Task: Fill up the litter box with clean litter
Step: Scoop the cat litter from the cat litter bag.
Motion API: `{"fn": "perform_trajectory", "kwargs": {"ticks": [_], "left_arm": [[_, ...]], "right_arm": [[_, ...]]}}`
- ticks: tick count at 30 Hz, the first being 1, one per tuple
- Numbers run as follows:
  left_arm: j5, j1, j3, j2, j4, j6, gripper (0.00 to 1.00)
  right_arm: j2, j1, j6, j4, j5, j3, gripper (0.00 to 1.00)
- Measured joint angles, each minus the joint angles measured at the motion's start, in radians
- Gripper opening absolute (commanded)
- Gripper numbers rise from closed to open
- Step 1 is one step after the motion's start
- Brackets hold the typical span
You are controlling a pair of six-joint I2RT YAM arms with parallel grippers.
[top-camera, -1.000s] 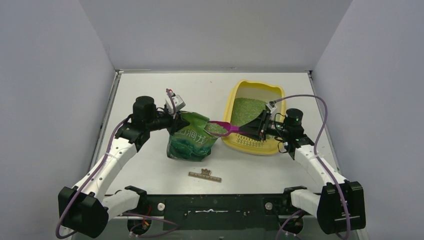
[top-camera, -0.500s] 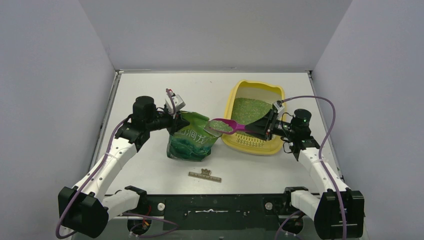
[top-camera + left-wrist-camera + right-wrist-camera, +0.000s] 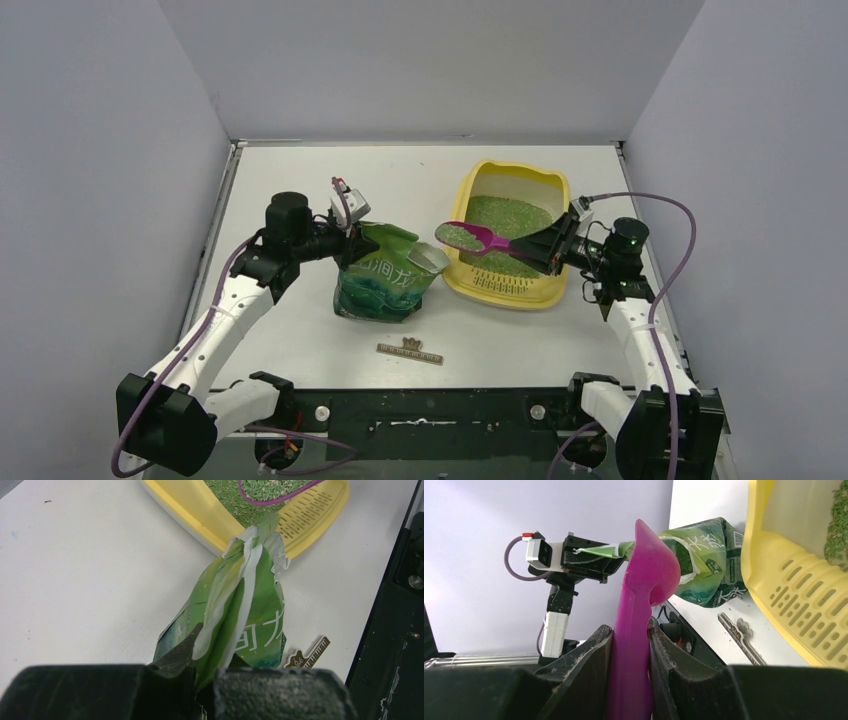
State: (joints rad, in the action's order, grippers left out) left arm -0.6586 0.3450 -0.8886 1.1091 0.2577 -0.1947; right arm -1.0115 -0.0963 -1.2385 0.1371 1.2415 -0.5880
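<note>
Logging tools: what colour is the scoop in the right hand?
Magenta. The scoop shows best in the right wrist view.

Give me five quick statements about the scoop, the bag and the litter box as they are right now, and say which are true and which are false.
1. The right gripper is shut on the handle of the magenta scoop. True.
2. The scoop's bowl is empty. False: it carries a load of green litter.
3. The left gripper pinches the top edge of the green bag. True.
4. The litter box has nothing inside. False: green granules cover much of its floor.
5. The slotted grate sits at the box's far end. False: it is at the near end, toward the arm bases.
</note>
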Motion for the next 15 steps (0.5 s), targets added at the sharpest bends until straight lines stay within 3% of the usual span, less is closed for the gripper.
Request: {"fn": "perform_trajectory", "kwargs": {"ticks": [15], "left_arm": [[0.0,0.002,0.0,0.0,0.0,0.003,0.0]], "right_arm": [[-0.011,-0.19,0.051,-0.003,0.048,-0.024,0.0]]}}
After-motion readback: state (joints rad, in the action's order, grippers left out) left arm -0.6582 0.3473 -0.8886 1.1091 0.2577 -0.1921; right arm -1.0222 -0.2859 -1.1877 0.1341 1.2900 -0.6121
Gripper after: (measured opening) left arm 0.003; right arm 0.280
